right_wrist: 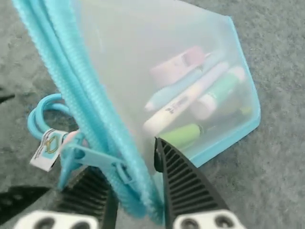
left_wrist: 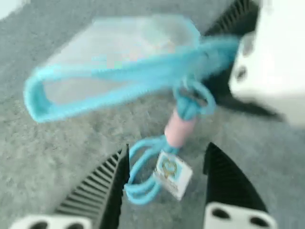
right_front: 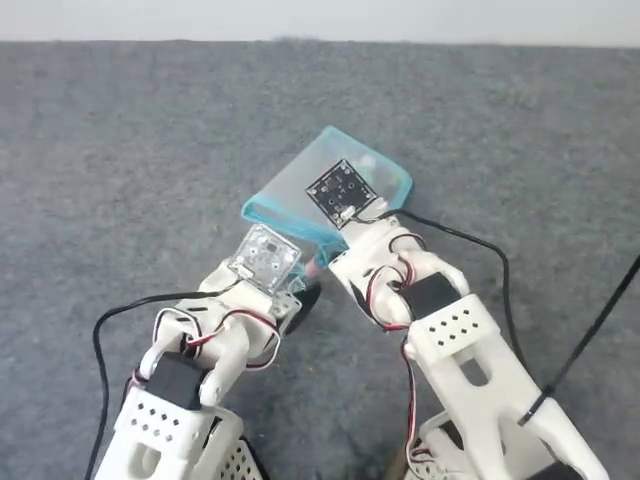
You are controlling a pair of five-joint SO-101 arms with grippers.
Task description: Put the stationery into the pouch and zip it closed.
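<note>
While the right gripper [right_wrist: 133, 164] is clamped on the zipper edge of the translucent plastic pouch with light blue trim [right_wrist: 157, 47], the left gripper [left_wrist: 167, 150] has its jaws apart around the zip pull [left_wrist: 174, 174], a pink bead with a blue cord loop and a small tag. The stationery [right_wrist: 190, 102], several pastel pens and markers, lies inside the pouch. In the high view the pouch sits on the grey carpet-like table [right_front: 120, 150] at about 12 o'clock from the middle, with the arms at 7 and 5 o'clock.
</note>
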